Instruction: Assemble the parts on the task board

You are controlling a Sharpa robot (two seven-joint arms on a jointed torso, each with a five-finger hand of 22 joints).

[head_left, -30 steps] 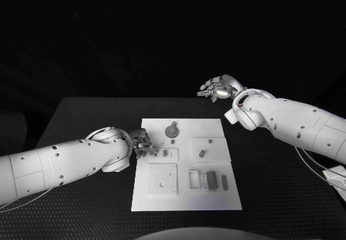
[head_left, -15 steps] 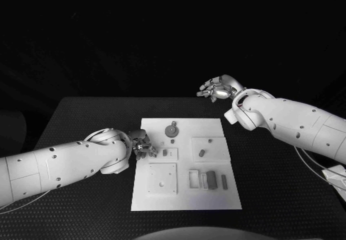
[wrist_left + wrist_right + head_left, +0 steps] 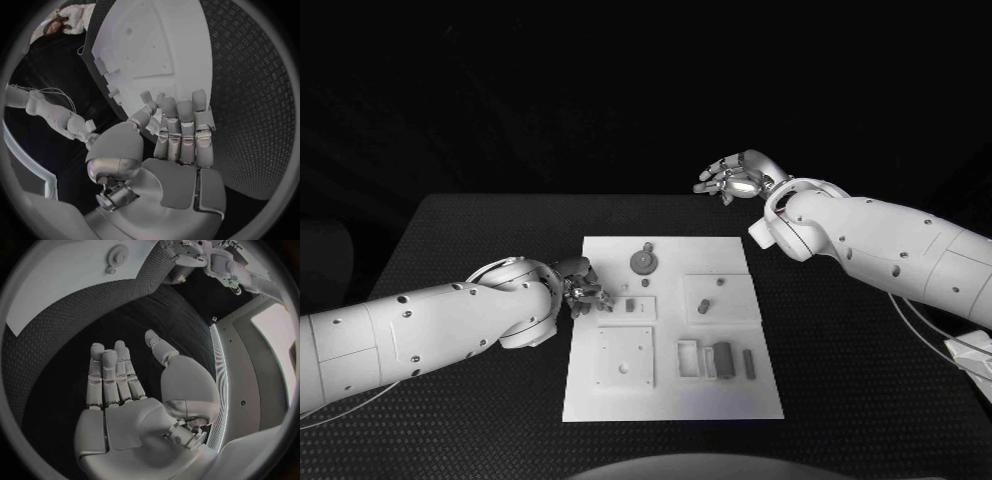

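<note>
Left hand: the left hand (image 3: 583,290) sits at the left edge of the task board (image 3: 672,395), fingers (image 3: 181,135) lying side by side and lightly curled over the board's edge; nothing shows between them, but I cannot tell whether they are closed or loose.
Task board: white plate mid-table on the black table (image 3: 459,240), just beyond the left fingertips.
Small upright part: a small grey part (image 3: 630,304) stands on the board just past the left fingers, apart from them.
Gear: a round toothed gear (image 3: 643,262) lies on the far half of the board, beyond the left fingers.
Tray parts: rectangular grey parts (image 3: 721,361) lie in a group on the board's near right part.
Right hand: the right hand (image 3: 734,179) hangs above the table's far edge, well apart from the board; fingers (image 3: 111,377) straight and spread from the thumb, holding nothing.
</note>
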